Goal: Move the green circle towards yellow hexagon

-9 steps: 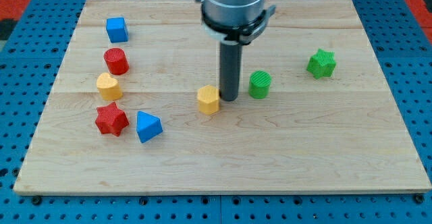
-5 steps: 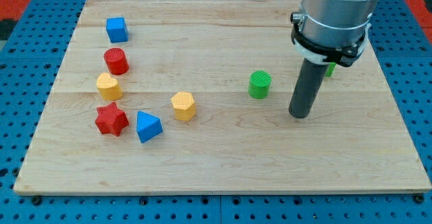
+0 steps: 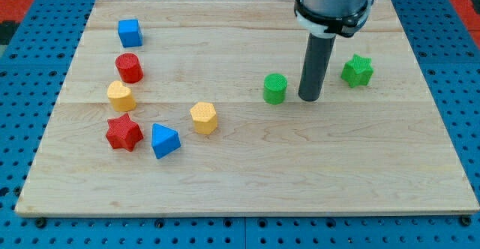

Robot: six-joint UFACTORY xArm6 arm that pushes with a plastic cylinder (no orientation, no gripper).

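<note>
Green circle (image 3: 275, 88) upright; my tip (image 3: 310, 98) just right; yellow hexagon (image 3: 203, 118) lower-left.

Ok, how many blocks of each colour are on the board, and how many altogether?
Red: 2, circle, star
Blue: 2, cube, triangle
Yellow: 2, heart, hexagon
Green: 2, circle, star
Total: 8
</note>
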